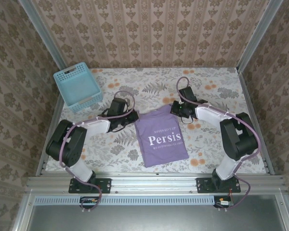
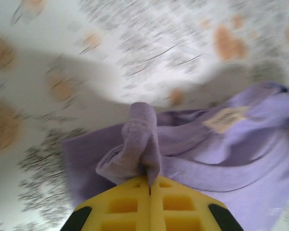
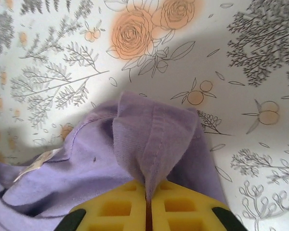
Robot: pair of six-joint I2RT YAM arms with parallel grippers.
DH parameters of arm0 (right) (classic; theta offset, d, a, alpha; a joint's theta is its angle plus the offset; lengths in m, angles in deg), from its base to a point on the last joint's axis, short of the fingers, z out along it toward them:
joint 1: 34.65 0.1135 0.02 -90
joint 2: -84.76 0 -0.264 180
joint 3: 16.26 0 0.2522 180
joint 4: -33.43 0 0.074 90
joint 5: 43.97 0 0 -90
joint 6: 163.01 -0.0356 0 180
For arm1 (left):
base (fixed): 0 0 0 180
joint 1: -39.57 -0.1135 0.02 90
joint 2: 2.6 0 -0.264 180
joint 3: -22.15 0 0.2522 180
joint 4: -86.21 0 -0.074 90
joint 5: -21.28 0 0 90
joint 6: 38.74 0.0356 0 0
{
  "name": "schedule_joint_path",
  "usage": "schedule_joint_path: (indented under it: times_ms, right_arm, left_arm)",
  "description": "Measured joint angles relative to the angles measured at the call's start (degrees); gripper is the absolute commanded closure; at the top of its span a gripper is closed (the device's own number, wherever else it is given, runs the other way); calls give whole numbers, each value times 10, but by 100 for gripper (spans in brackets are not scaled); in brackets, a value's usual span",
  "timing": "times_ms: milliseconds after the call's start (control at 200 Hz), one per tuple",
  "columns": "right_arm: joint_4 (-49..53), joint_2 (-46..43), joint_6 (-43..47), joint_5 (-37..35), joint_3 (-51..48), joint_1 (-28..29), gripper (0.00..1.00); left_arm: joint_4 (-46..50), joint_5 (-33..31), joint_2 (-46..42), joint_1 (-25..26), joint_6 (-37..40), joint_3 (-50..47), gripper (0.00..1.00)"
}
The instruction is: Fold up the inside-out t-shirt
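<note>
Spread on the table between the two arms, nearer the front edge than the back wall: a soft lavender-purple short-sleeved cloth t-shirt (image 1: 161,144), outline roughly a tall rectangle, slightly askew. Face up, with white printed lettering (image 1: 161,139), the large line reading "Persis". Near the collar, a pale neck label (image 2: 226,119) sewn to the purple cloth.

At the shirt's far left corner, a raised bunch of fabric pinched in the left gripper (image 2: 149,179), yellow pads clenched together on it; view from that wrist blurred. At the far right corner, a tented fold with a stitched hem between the pads of the right gripper (image 3: 147,188), which is starting to open.

Underneath, a white table cover (image 1: 221,91) printed with grey leaves and orange roses. At the far left corner of the table, well apart from the shirt, a light-blue plastic lattice basket (image 1: 78,87). Around it all, walls papered in a brown damask pattern (image 1: 149,33).
</note>
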Motion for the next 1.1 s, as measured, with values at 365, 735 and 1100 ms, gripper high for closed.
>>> schedule_joint_path:
  times_ms: [365, 735, 1100]
  right_arm:
    - [31, 52, 43, -33, 39, 1, 42]
    - [41, 54, 58, -35, 37, 1, 31]
    - [52, 94, 43, -55, 55, 15, 51]
  left_arm:
    - [85, -45, 17, 1, 19, 29, 53]
    - [120, -53, 17, 17, 25, 43, 48]
    - [150, -63, 63, 23, 19, 84, 68]
